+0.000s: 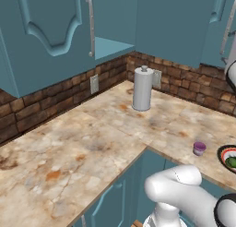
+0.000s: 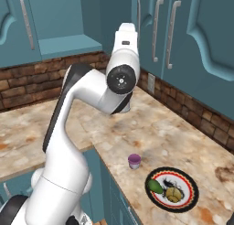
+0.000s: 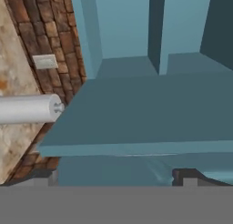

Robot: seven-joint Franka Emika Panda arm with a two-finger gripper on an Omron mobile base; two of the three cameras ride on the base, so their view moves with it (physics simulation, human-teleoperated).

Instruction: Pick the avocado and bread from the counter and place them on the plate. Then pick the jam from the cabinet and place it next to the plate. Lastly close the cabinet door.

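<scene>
Purple jam jar (image 2: 134,161) is already set on the counter (image 2: 173,132) just beside the plate (image 2: 192,197), well below the jaws; avocado (image 2: 155,186) and bread (image 2: 172,194) are plated. Only the cabinet door (image 1: 41,37) is left open. The gripper (image 3: 116,175) is held apart, empty, before the cabinet's open door.

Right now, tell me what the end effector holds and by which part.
Nothing: the end effector is open and empty, facing the open cabinet.
</scene>
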